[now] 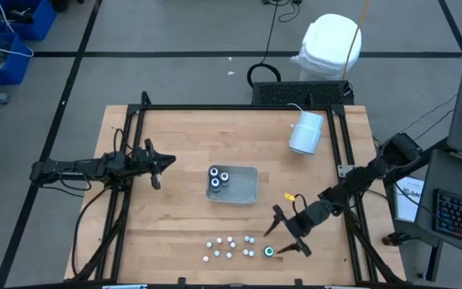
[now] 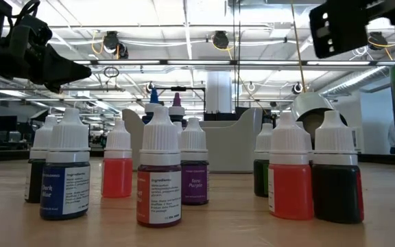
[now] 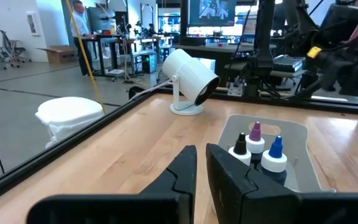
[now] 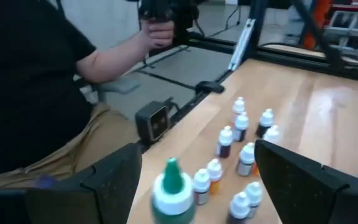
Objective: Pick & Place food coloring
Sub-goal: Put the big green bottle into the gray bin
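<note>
Several tiny white-capped food coloring bottles [image 1: 229, 247] stand upright in a cluster near the table's near edge; the low view shows them close up [image 2: 160, 175]. A bigger green-topped bottle [image 1: 269, 251] [image 4: 173, 193] stands at the cluster's right end. My right gripper [image 1: 281, 239] [image 4: 197, 149] is open wide just right of it, one finger to each side, touching nothing. Three bigger bottles [image 1: 217, 178] [image 3: 257, 152] stand in the clear tray [image 1: 247, 191]. My left gripper [image 1: 167, 162] [image 3: 201, 171] hovers left of the tray, shut with only a slit between the fingers.
A big white cylinder [image 1: 305, 132] [image 3: 188, 78] sits on the table's far right part. A white bag [image 1: 331, 44] lies beyond the far edge. A person in a dark shirt [image 4: 30, 81] is at the near edge. Bare wood lies between tray and cluster.
</note>
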